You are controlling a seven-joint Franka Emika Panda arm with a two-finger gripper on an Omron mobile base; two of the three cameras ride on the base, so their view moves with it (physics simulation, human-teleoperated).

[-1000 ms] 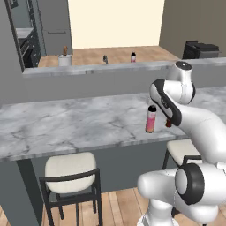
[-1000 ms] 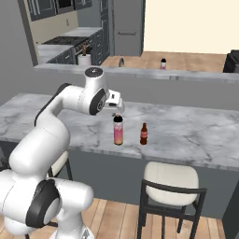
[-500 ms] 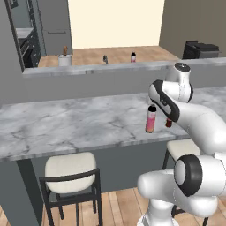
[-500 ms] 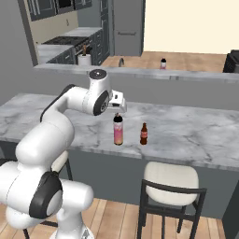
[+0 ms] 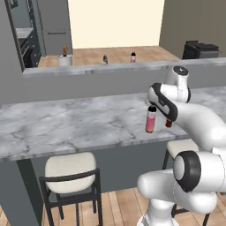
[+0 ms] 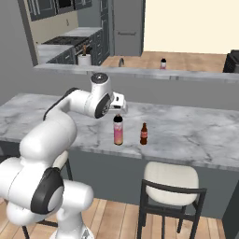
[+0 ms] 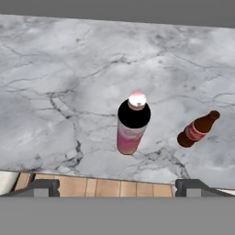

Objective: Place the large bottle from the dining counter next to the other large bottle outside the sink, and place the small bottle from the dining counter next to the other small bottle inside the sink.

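Jaws of the gripper (image 7: 117, 187) are spread wide and nothing is held between them; the hand is poised above the large bottle (image 7: 131, 123). This pink bottle with its dark shoulder is seen upright on the dining counter (image 6: 196, 135), near the front edge. The small bottle (image 6: 144, 134), brown with a red label, is stood just beside it, apart from it. Two stools (image 5: 70, 176) are tucked under the counter. A further large bottle (image 6: 163, 63) is visible beyond the far ledge, well apart from the gripper.
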